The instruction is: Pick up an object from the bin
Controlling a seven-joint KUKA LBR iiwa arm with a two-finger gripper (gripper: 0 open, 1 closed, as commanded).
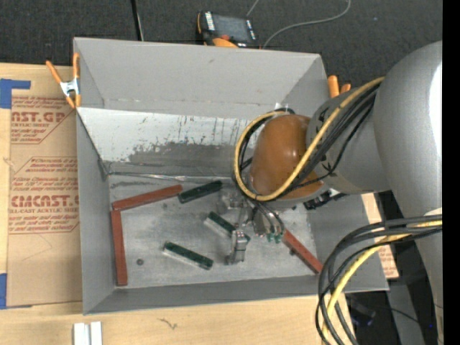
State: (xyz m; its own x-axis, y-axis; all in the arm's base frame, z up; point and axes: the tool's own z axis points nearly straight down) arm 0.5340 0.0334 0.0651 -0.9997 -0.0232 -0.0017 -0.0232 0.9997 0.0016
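Dark green bar (pixel 218 222) lies mid-floor of the grey bin (pixel 194 77), just left of the hand (pixel 239 247) — whether they touch cannot be told; the hand's state, open or closed, cannot be told; a second green bar (pixel 188 256) lies lower left; a red-brown strip (pixel 300 251) lies to the right.

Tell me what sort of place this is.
Probably a robotics lab test cell: a cabled robot arm with its gripper down in a grey metal bin, where a few dark green bars lie loose.
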